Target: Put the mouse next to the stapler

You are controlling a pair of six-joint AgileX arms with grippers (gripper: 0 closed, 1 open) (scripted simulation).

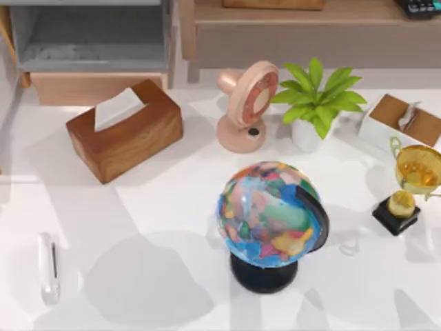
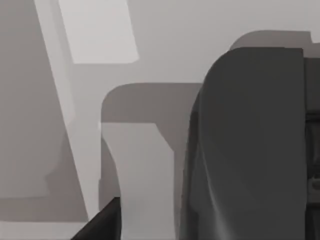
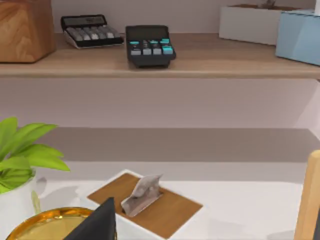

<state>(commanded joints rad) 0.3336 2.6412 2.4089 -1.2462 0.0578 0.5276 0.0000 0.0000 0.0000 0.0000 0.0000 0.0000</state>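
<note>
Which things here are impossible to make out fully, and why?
Top view: dark keyed device, cut off by the upper edge.
Top view: gold trophy cup, cut by the right edge.
Left wrist view: large dark grey shape close to camera, unidentifiable.

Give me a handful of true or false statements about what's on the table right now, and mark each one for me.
1. The stapler lies near the table's left edge. True.
2. The globe sits on a black base. True.
3. The tissue box is to the right of the globe. False: it stands to the left and further back.
4. The potted plant stands between the pink fan and the trophy. True.
5. The stapler touches the globe. False: they lie well apart, with bare table between.
6. The calculator lies on the table. False: it rests on a wooden shelf.
</note>
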